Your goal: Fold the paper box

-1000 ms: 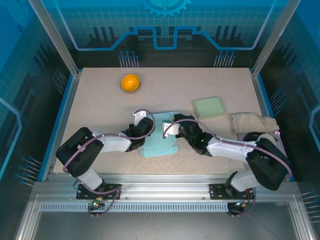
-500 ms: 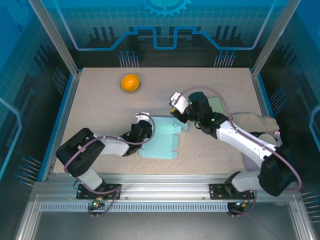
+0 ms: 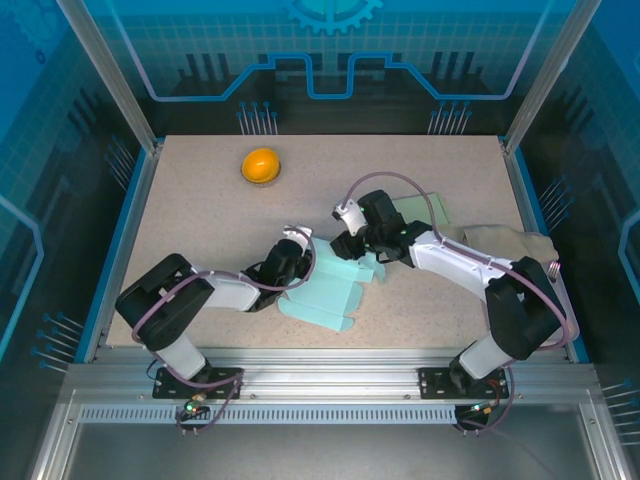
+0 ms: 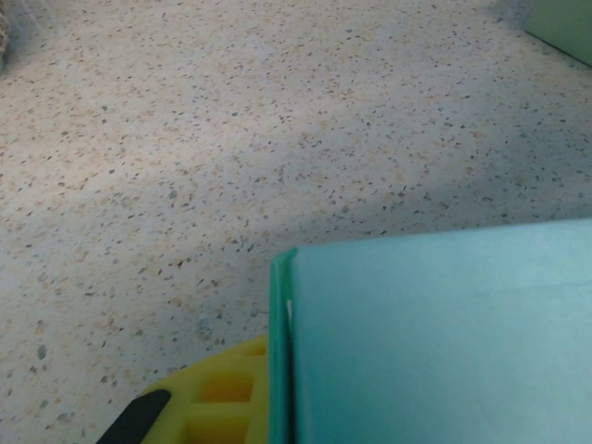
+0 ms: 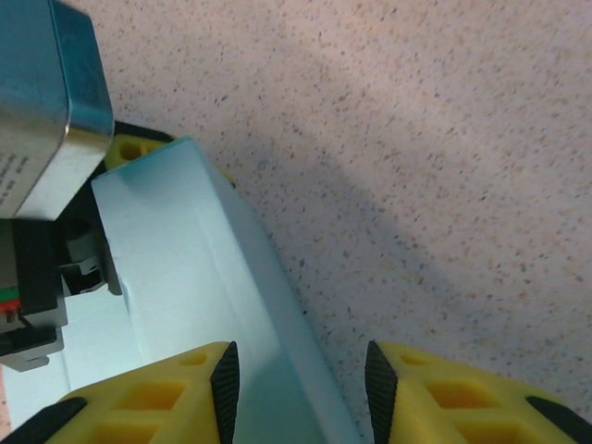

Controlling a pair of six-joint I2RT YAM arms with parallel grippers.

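The paper box is a pale teal cardboard blank, partly folded, lying at the middle of the table. My left gripper is shut on its left flap. In the left wrist view the teal panel stands right against one yellow finger. My right gripper hovers at the box's far right corner with its jaws open. In the right wrist view a raised box wall runs between the open gripper's two black pads without being pinched.
An orange round object sits at the back left. A green flat pad lies behind my right arm, and a beige rolled cloth lies at the right edge. The speckled tabletop has free room left and behind.
My right gripper let go and turned nearly in place at the box's far right corner, jaws wider. The box's right side shifted. The left gripper kept its hold.
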